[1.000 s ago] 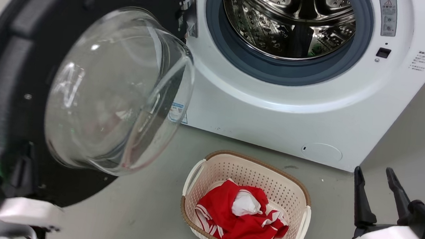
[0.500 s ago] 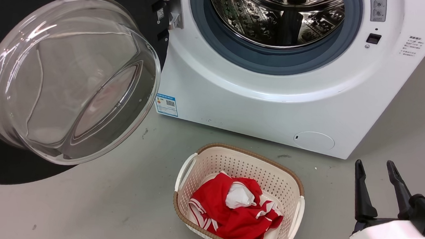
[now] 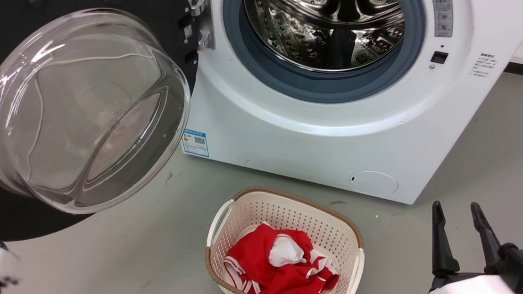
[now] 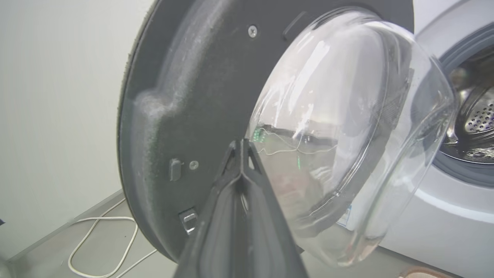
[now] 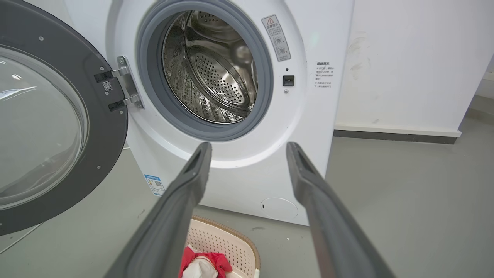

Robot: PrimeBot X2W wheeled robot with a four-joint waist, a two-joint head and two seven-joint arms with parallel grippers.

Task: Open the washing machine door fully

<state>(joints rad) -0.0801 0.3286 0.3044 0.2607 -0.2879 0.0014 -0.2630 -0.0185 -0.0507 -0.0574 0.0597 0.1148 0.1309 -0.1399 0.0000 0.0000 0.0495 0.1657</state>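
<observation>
Compared with one second ago, the washing machine door stands much further away from the washing machine. The blue label sticker, hidden behind the glass bowl a second ago, now shows free just beside the door's edge, and the door's inner face turns almost toward the head camera. Between half a second ago and now the door angle looks nearly the same; the small shift of the whole picture comes, I think, from the camera. The door hangs on its hinge at the left of the opening, well clear of the steel drum and the grey-blue gasket, which are both fully uncovered. The left gripper, close to the door's lower rim a second ago, now has its jaws clenched together on nothing and points at the black inner ring just beside the glass; whether the tips touch the door I cannot tell. The right gripper waits at the lower right with its jaws released and apart, well away from the machine, with the basket of red cloth on the floor to its left. My judgement is that the task is done or nearly done: the opening is free, and only a last small push outward may remain, if the hinge permits more travel.
</observation>
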